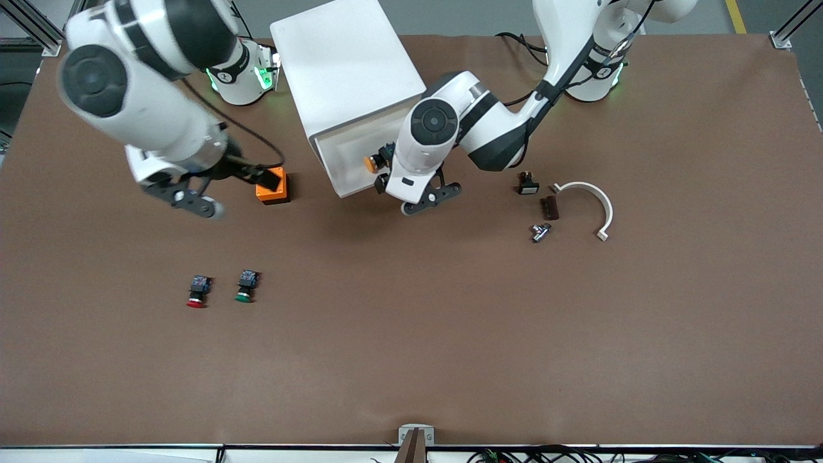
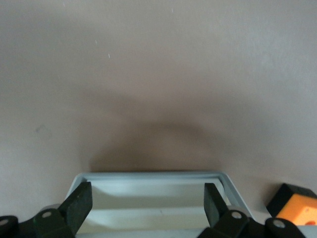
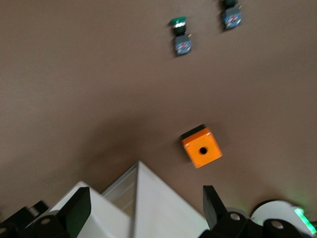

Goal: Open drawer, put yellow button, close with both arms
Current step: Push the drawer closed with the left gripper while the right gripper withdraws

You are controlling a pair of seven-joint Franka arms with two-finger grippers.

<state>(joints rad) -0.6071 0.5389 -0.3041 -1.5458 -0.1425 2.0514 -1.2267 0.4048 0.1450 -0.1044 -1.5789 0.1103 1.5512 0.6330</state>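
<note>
The white cabinet (image 1: 347, 71) stands near the robots' bases with its top drawer (image 1: 341, 161) pulled open. The yellow button (image 1: 373, 162) lies in the drawer beside my left hand. My left gripper (image 1: 384, 175) hangs over the open drawer, open and empty. In the left wrist view (image 2: 148, 198) the drawer's rim (image 2: 148, 174) and white floor show between the fingers; the button is out of that view. My right gripper (image 1: 257, 175) is raised, open and empty. In the right wrist view (image 3: 143, 203) it is over the cabinet's corner (image 3: 163, 208).
An orange cube (image 1: 273, 186) sits beside the drawer toward the right arm's end. A red-capped button (image 1: 196, 292) and a green-capped button (image 1: 245, 286) lie nearer the front camera. Small parts (image 1: 543, 209) and a white curved piece (image 1: 595, 199) lie toward the left arm's end.
</note>
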